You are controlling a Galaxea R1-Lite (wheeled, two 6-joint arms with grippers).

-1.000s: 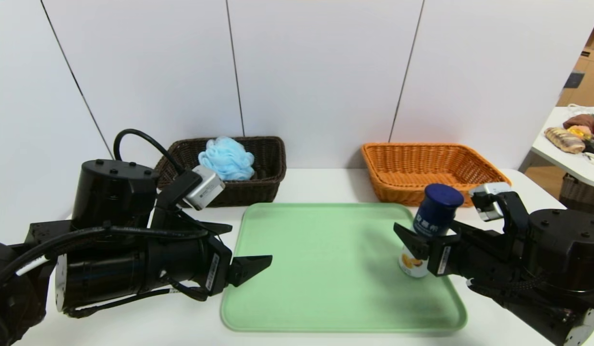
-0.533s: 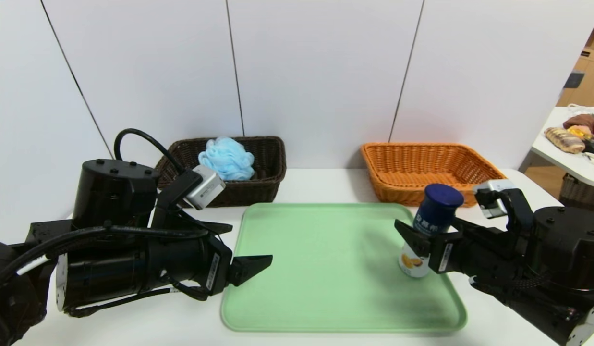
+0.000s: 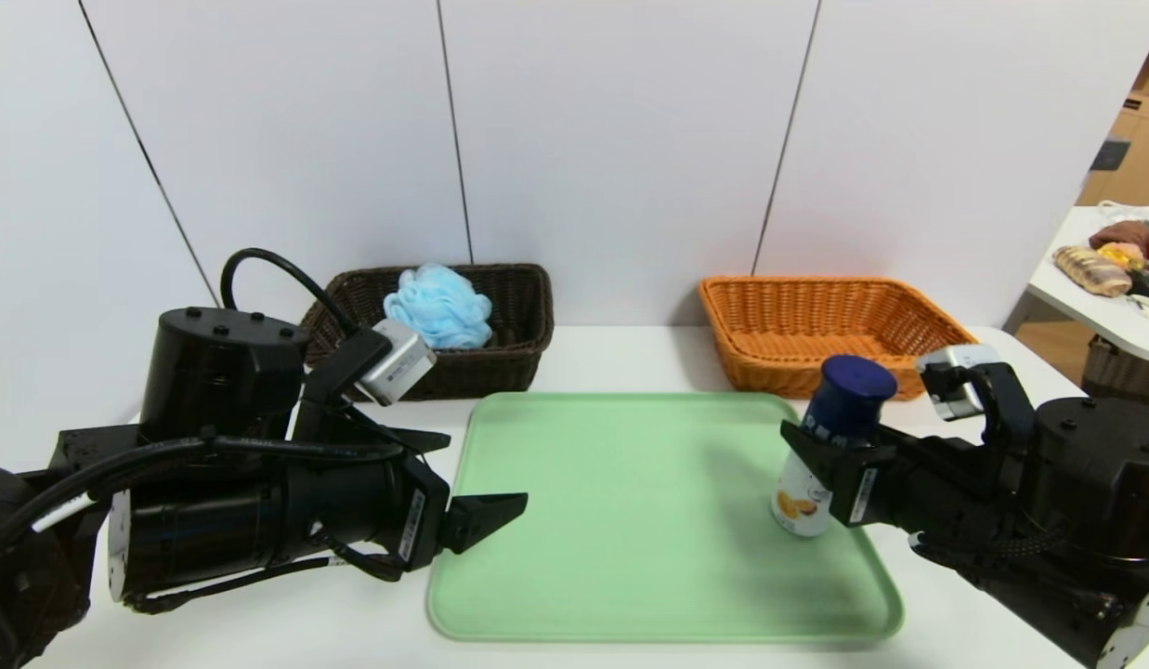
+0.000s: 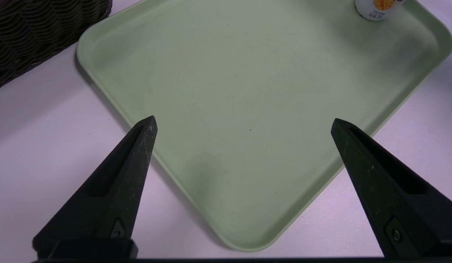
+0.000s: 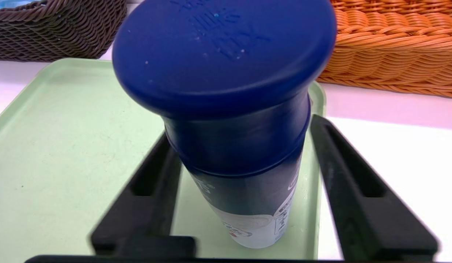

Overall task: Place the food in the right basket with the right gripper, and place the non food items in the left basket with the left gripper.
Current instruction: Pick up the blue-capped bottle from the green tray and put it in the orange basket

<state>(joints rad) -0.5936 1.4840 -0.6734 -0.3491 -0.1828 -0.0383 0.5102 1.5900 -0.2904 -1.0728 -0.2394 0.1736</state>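
Right tool (image 3: 820,446), right of centre in the head view: drawn in since the earlier frame, now part closed, still closing on the bottle (image 3: 829,423) from both sides. Bottle upright on the green tray's (image 3: 611,520) right side; dark blue cap, dark upper label, white below, orange fruit picture near base. Left tool (image 3: 486,483), left of centre: wide open, holding nothing. Count: one bottle, one light-blue sponge (image 3: 438,307) in dark basket (image 3: 481,372), upper left; one orange basket (image 3: 769,358), upper right.

bright and even — right wrist jaws blurred, perhaps by motion.
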